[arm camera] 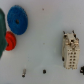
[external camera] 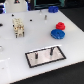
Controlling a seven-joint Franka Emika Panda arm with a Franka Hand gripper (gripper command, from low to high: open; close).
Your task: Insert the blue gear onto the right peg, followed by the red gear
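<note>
Grasping of the wide bright blue toothed plastic gear (external camera: 57, 34), lying beside the smaller red toothed gear (external camera: 60, 25) on the bench's right part, comes first, though the gripper's state I cannot tell.

Legible markings: none recorded.
No text, label, brand, number or sign can be read in either view; both pictures are too coarse to tell whether any surface carries print.
</note>
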